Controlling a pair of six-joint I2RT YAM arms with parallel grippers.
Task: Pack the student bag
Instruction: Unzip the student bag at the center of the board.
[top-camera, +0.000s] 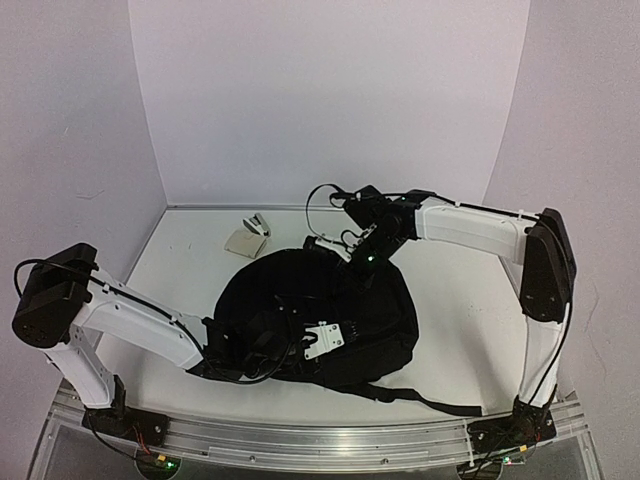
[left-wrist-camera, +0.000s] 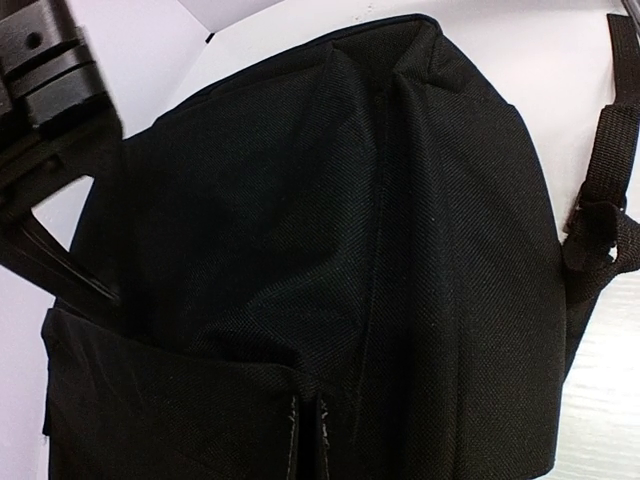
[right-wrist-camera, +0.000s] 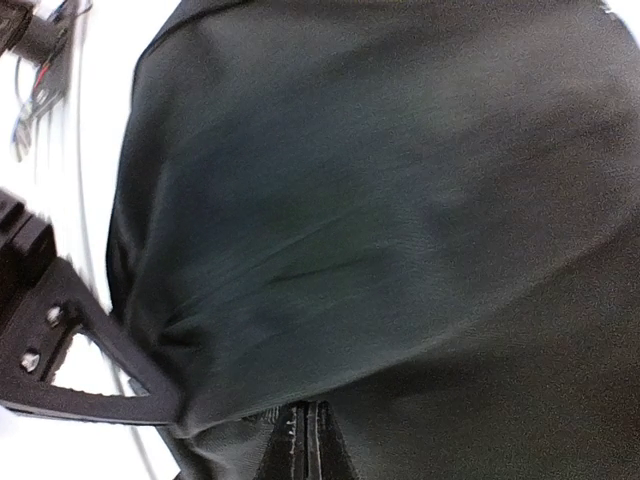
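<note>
The student bag is big, black and round, and it lies flat in the middle of the white table, a bit nearer the front edge. One black strap trails out from it to the right along the front. The left gripper sits on the near part of the bag. Its jaws are squeezed together on a fold of the black cloth, and the left wrist view shows the cloth bunched up at its fingertips. The right gripper is at the far edge of the bag, and its jaws are also closed tight, pinching the cloth. Behind the bag on the left lies a small pale thing, too small to tell what it is.
</note>
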